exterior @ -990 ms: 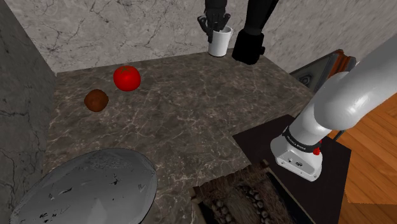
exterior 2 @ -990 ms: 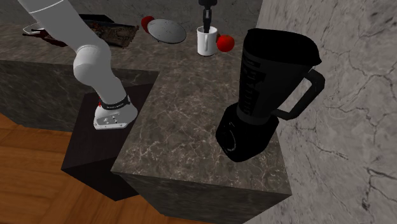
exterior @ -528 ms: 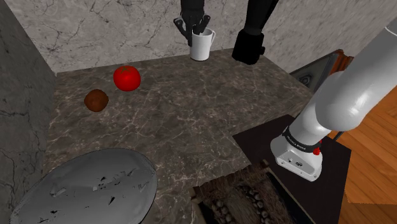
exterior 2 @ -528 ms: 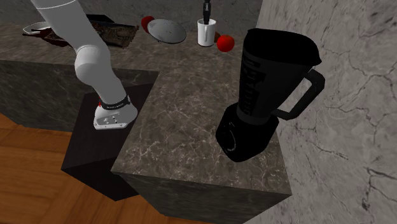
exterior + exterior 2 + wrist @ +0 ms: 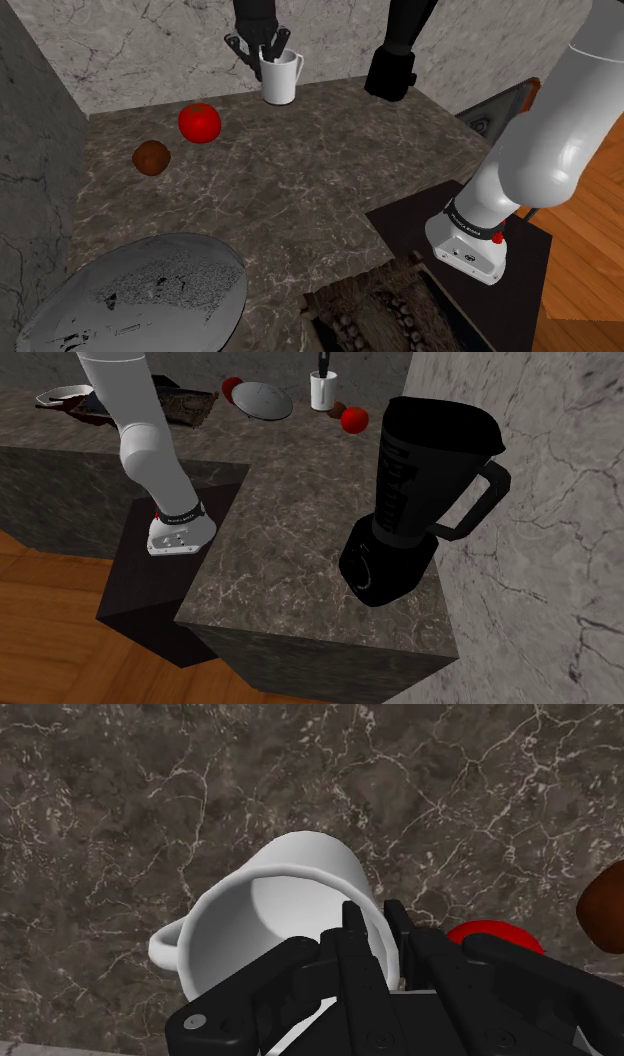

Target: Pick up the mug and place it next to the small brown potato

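Note:
A white mug (image 5: 281, 79) with a handle hangs just over the dark marble counter (image 5: 300, 180), tilted a little. My black gripper (image 5: 268, 45) is shut on its rim, one finger inside and one outside (image 5: 375, 922). In the wrist view the mug (image 5: 280, 904) opens toward the camera. The small brown potato (image 5: 151, 157) lies on the counter at the shoulder view's left, with a red round fruit (image 5: 199, 122) between it and the mug. Past the mug, the wrist view catches the red fruit (image 5: 490, 936) and the potato (image 5: 605, 909). From the second exterior view the mug (image 5: 321, 392) is far back beside the red fruit (image 5: 352, 419).
A black blender (image 5: 395, 55) stands at the back of the counter, to the mug's right in the shoulder view, and looms large in the second exterior view (image 5: 415, 502). A grey round plate (image 5: 140, 295) lies near the counter's front. Marble walls close the back and left.
My gripper has carried the mug steadily to the shoulder view's left, away from the blender and toward the red fruit. The grip has stayed shut on the rim.

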`<action>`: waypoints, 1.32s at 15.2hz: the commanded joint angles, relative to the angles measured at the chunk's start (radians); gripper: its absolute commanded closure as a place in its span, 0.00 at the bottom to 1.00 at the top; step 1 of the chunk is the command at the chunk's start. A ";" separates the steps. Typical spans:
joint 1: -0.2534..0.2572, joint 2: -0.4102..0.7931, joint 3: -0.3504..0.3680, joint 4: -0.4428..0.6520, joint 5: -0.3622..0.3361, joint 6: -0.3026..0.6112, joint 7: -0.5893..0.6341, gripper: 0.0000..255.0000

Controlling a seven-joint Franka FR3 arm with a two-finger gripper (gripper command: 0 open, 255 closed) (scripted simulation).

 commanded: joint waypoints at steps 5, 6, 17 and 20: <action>0.097 0.210 0.041 0.282 -0.061 -0.089 0.126 1.00; 0.117 0.249 0.044 0.339 -0.073 -0.108 0.144 1.00; 0.197 0.415 0.047 0.494 -0.118 -0.107 0.210 1.00; 0.191 0.411 0.046 0.447 -0.118 -0.064 0.213 1.00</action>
